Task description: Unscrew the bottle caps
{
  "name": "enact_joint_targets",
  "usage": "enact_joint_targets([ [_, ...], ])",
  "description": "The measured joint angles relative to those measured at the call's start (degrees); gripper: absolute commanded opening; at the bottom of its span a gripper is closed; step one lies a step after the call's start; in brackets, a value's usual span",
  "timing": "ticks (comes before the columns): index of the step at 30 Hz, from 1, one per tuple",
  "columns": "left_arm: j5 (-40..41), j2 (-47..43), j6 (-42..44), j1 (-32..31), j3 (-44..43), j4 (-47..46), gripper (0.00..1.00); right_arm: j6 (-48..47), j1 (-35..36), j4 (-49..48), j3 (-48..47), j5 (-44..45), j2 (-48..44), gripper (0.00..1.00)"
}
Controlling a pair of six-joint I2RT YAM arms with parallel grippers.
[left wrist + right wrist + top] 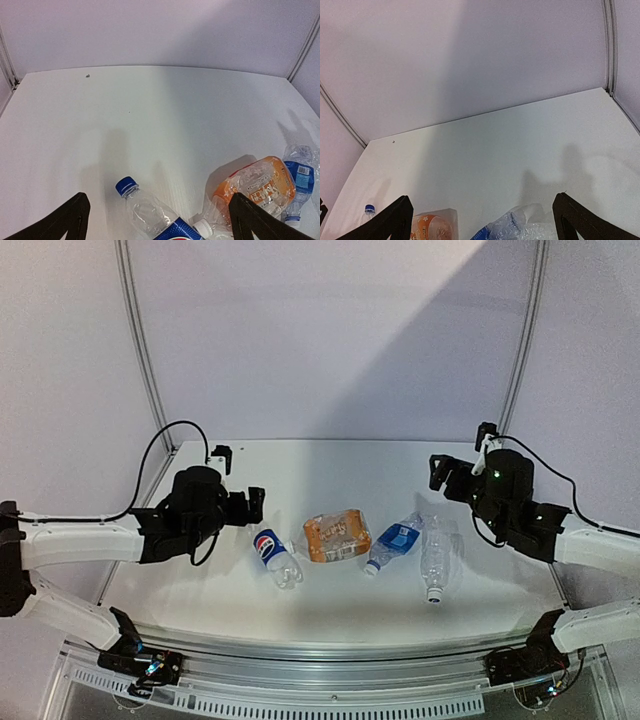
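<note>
Four bottles lie in a row on the white table (330, 475). From the left they are the Pepsi bottle (272, 553), the squat orange bottle (337, 536), the blue-labelled clear bottle (393, 543) and the plain clear bottle (436, 555). The left wrist view shows the Pepsi bottle's blue cap (126, 185) and the orange bottle's white cap (202, 227), both screwed on. My left gripper (250, 507) is open and empty, just left of and above the Pepsi bottle (165, 222). My right gripper (440, 472) is open and empty, behind the plain bottle.
Grey walls with metal corner posts (140, 350) close in the table at the back and sides. A black cable (165, 435) loops off the left arm. A metal rail (330, 695) runs along the near edge between the arm bases.
</note>
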State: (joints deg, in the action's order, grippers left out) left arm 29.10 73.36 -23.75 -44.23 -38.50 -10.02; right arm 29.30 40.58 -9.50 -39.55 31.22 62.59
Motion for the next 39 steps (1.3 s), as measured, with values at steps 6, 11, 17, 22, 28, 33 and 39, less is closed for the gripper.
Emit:
enact_joint_targets([
  [6, 0.0, -2.93, -5.77, -0.2, -5.81, 12.24, 0.99, -1.79, -0.04, -0.02, 1.4, -1.79, -1.29, 0.99],
  [11, -4.35, -10.16, -11.21, -0.24, -5.95, 18.62, 0.99, -4.74, -0.04, 0.04, 1.75, -3.52, -1.38, 0.99],
  [17, -13.94, -12.04, -16.94, -0.24, -7.26, 28.52, 0.99, -5.62, -0.04, 1.33, 1.07, -4.07, 1.84, 0.99],
  [22, -21.49, -11.96, -20.9, -0.24, -9.29, 37.24, 0.99, -4.98, -0.04, 2.58, 0.61, -6.71, 3.5, 0.99],
  [28, -28.46, -2.01, -22.69, -0.24, -15.93, 39.95, 0.99, -3.8, -0.07, 2.19, 0.59, -9.14, 4.68, 0.99],
  [33, -31.69, 11.74, -23.12, -0.17, -20.06, 40.02, 0.99, -3.19, -0.07, 2.4, 0.5, -10.62, 7.08, 0.99],
  [39, -34.99, 20.2, -23.76, -0.11, -23.96, 42.27, 0.99, -2.69, -0.07, 2.34, 0.48, -10.88, 7.15, 0.99],
])
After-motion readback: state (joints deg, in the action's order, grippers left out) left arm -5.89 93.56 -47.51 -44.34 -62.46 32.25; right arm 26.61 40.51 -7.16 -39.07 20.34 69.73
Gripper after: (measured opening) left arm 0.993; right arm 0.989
